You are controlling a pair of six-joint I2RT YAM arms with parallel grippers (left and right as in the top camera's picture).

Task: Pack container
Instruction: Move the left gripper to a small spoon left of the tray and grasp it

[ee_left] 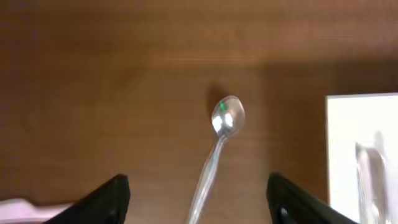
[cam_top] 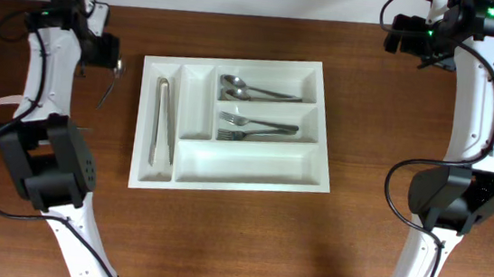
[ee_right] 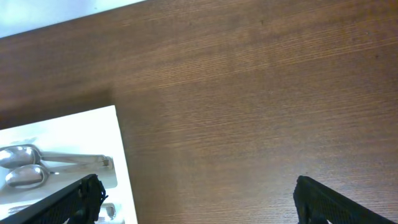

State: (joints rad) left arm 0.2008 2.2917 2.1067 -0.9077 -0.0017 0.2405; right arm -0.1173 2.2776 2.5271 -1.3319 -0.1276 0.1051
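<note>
Black fingers (ee_left: 115,202) of the left gripper (ee_left: 198,180) fill the wrist view's lower corners, spread wide with nothing gripped. A loose spoon (ee_left: 227,117) lies on the bench (ee_left: 93,93) in the gap between them.

Mid-bench sits the container (cam_top: 244,164). It has tongs (cam_top: 164,121) in its outer narrow slot, and the next narrow slot is bare. There are spoons (cam_top: 247,90) in the far wide bay and forks (cam_top: 253,127) in the middle one, and the near wide bay is bare. The loose spoon rests near the tongs-side wall, not touching it. The right gripper (ee_right: 198,186) hovers over bare wood off the container's far corner, equally wide and empty.

As I judge the risk, the thin handle lying flat on wood could slip or pivot when pinched. The loose spoon might then tilt, drop, or land in the wrong bay. A low approach could also nudge the container. No brand, label or writing is readable anywhere.
</note>
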